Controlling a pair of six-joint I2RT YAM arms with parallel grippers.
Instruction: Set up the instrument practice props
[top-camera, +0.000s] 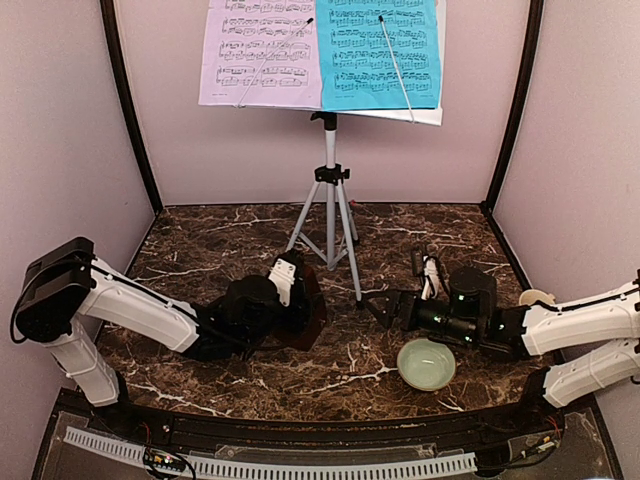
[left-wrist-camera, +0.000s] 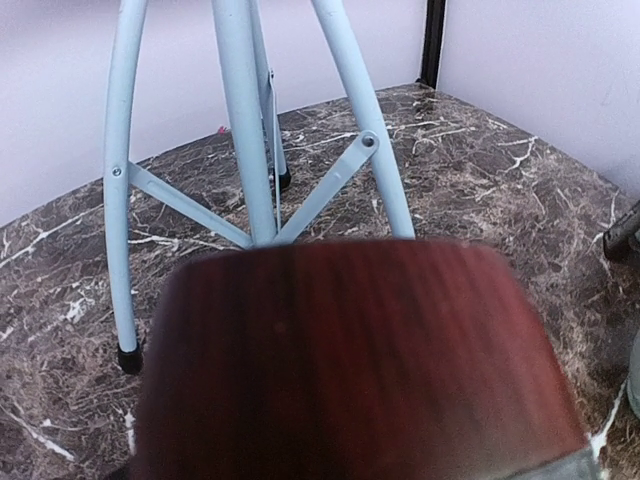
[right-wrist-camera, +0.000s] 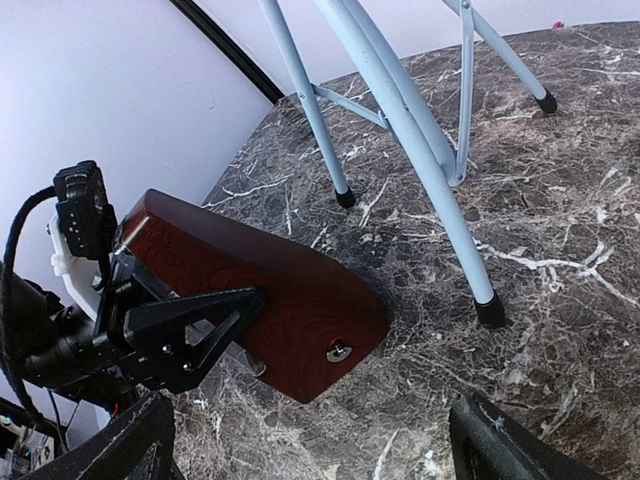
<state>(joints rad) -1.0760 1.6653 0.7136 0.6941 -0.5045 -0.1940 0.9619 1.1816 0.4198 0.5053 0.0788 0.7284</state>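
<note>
Dark reddish-brown pyramid metronome (left-wrist-camera: 350, 360) fills the left wrist view. It's tipped onto its side low over the dark marble tabletop (top-camera: 220, 240), just in front of the legs of the silver tripod music stand (top-camera: 329, 180). Left gripper (top-camera: 300, 305) straddles it, one black finger (right-wrist-camera: 195, 325) flat on its side face; can't tell if it's actually clamped. Right gripper (right-wrist-camera: 315, 440) is spread wide and empty, facing the metronome's base from the right, not touching. Lavender page (top-camera: 262, 50) and cyan page (top-camera: 380, 50) sit side by side on the stand's desk. Pale green bowl (top-camera: 427, 363) sits just beside the right wrist.
</note>
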